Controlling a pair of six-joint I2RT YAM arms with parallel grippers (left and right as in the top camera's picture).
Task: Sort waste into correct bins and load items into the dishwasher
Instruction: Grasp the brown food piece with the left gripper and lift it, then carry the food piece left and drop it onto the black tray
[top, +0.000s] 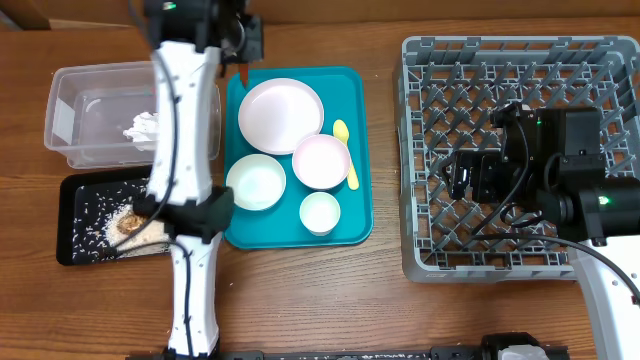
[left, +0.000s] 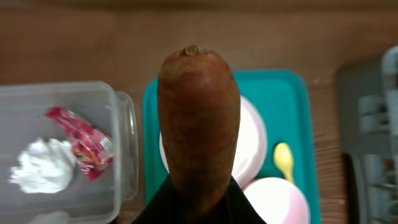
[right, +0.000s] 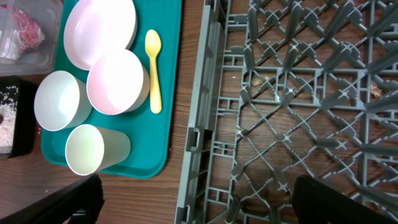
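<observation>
Clenched on the orange-brown stick (left: 198, 118), the left claw (top: 243, 55) hangs at about 11 o'clock in the overhead view, over the far left corner of the teal tray (top: 350, 230). The right claw (top: 468, 175) is spread wide with nothing in it, hovering over the grey dish rack (top: 420, 240) at 3 o'clock. Sorting looks well along. The crumpled white napkin (top: 145, 127) and the red wrapper (left: 84, 143) lie in the clear tub (top: 70, 85) at 10 o'clock. The rice grains (top: 95, 215) and the brown food lump (top: 128, 222) sit in the black tray (top: 75, 250) at 8 o'clock. The stick is the one piece of waste not yet binned, and I judge it belongs with the food scraps. Loading has not begun: the plate (top: 280, 110), the two bowls (top: 255, 182) (top: 320, 160), the cup (top: 320, 212) and the yellow spoon (top: 345, 150) all rest on the teal tray, and no dish shows in the rack. In the left wrist view the stick's long axis runs from 6 to 12 o'clock. Its lower end is pinched between the dark fingers (left: 155, 208) and its rounded, stub-tipped free end points to 12, out past the tray's far rim. The overhead view hides all but its tip under the arm.
</observation>
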